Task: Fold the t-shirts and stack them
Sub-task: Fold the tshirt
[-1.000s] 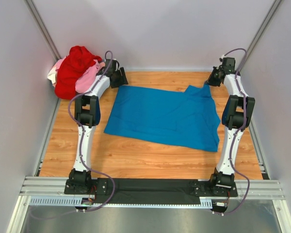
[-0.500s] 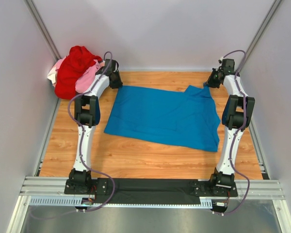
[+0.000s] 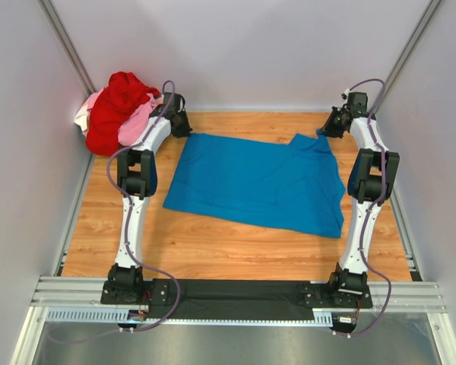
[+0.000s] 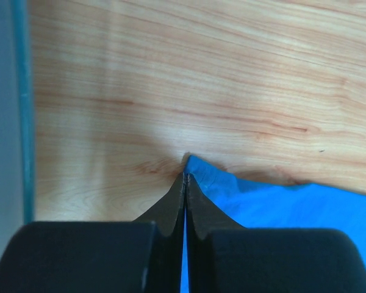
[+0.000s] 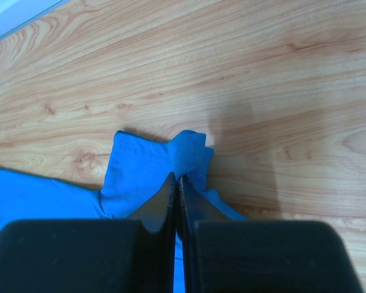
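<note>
Wooden bench [image 3: 213, 247] under everything. Blue shirt [image 3: 258, 182] spread flat in the middle. Red shirt [image 3: 114, 106], pink shirt [image 3: 134, 125] and whitish shirt [image 3: 82, 119] heaped by the far left corner. Left jaws pinched tight on the blue shirt's far left corner, right jaws on its far right corner.

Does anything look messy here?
Yes. The red shirt and pink shirt sit crumpled in a heap in the far left corner, unfolded. The blue shirt lies spread out flat.

Jaws pinching blue t-shirt [image 5: 140, 170] corner, wooden table [image 5: 262, 79]
</note>
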`<action>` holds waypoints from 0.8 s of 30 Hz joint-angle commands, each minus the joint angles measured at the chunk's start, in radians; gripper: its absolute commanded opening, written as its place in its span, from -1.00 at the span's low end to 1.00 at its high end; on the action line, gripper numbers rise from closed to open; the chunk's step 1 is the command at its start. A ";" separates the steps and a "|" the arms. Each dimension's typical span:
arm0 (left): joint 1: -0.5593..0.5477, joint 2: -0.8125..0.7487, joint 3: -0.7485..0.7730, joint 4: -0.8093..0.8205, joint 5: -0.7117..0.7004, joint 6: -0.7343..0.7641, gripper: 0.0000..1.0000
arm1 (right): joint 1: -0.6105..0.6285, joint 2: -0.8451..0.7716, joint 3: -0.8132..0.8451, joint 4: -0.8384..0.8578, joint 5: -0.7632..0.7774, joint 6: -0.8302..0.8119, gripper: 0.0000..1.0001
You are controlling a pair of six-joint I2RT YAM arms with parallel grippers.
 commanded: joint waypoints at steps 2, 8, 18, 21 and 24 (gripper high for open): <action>0.004 0.011 0.025 0.036 0.051 -0.011 -1.00 | -0.002 -0.063 -0.004 0.009 -0.029 0.012 -1.00; 0.004 -0.061 -0.058 0.054 -0.017 0.001 0.40 | -0.002 -0.070 0.003 0.006 -0.032 0.012 -1.00; -0.027 0.010 0.007 -0.010 0.009 -0.016 0.15 | -0.005 -0.084 -0.017 0.018 -0.044 0.014 -1.00; -0.028 0.014 0.016 0.000 0.005 -0.031 -0.18 | -0.010 -0.081 -0.019 0.019 -0.055 0.019 -1.00; -0.028 0.022 0.030 0.002 0.003 -0.033 -0.40 | -0.016 -0.083 -0.030 0.029 -0.063 0.022 -1.00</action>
